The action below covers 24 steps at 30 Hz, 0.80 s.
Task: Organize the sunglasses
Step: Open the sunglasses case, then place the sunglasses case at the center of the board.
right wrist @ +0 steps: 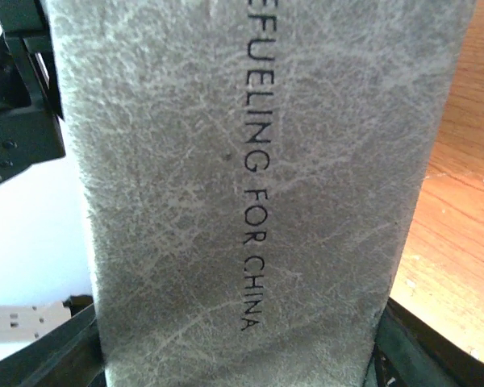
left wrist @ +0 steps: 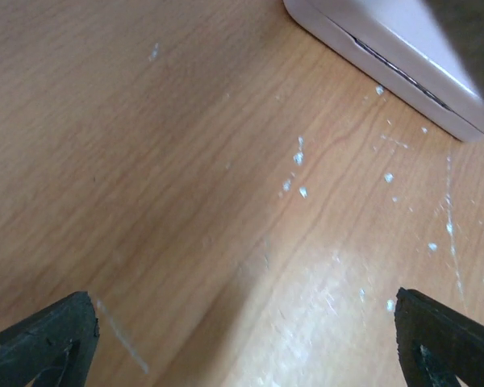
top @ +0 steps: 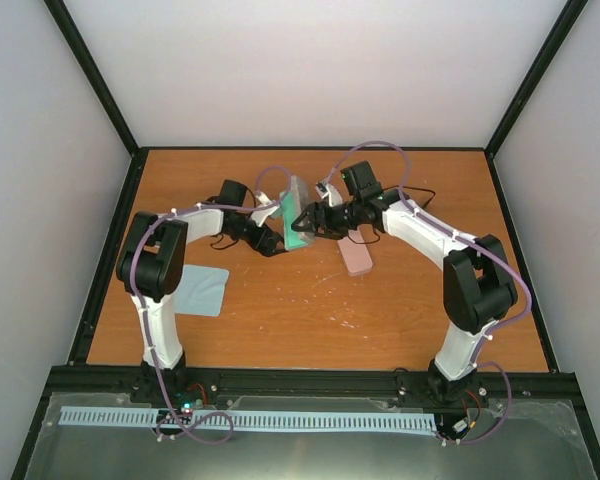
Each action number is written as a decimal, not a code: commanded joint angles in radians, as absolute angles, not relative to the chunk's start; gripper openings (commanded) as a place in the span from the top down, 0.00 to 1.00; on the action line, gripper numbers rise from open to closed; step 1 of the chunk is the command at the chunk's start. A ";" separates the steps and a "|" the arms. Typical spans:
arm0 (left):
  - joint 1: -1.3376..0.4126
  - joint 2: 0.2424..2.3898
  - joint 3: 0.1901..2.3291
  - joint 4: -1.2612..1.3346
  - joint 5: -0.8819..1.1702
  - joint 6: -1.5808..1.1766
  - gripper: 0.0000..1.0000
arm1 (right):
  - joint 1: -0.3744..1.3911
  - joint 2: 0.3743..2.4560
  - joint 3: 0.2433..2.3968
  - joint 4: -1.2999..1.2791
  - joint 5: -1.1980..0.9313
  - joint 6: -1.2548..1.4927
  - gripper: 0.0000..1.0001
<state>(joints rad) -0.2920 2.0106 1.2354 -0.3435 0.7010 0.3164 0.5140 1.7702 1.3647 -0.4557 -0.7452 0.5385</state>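
Observation:
No sunglasses show in any view. My right gripper [top: 308, 222] is shut on the grey oblong case [top: 298, 205] and holds it tilted above the middle of the table, with a teal inside showing along its left side. In the right wrist view the case [right wrist: 250, 201], printed with black letters, fills the space between my fingers [right wrist: 423, 351]. My left gripper [top: 272, 240] is open and empty just left of the grey case. In the left wrist view its fingers [left wrist: 44, 343] stand wide apart over bare wood. A pink oblong case [top: 358, 255] lies shut to the right.
A light-blue square cloth [top: 202, 290] lies flat at the left front by the left arm. The pink case's pale edge [left wrist: 387, 56] shows at the top right of the left wrist view. Black frame rails run along the table's edges [top: 110, 260].

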 commanded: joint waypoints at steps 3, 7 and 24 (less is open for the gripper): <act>-0.199 1.866 1.191 -0.404 0.650 0.359 0.01 | 0.489 1.770 1.372 -0.335 -0.948 0.336 0.97; -0.160 1.809 1.194 -0.428 0.649 0.382 0.00 | 0.489 1.817 1.385 -0.365 -0.960 0.309 0.97; -0.103 1.764 1.212 -0.476 0.650 0.394 0.01 | 0.484 2.113 1.501 -0.583 -1.022 0.145 0.91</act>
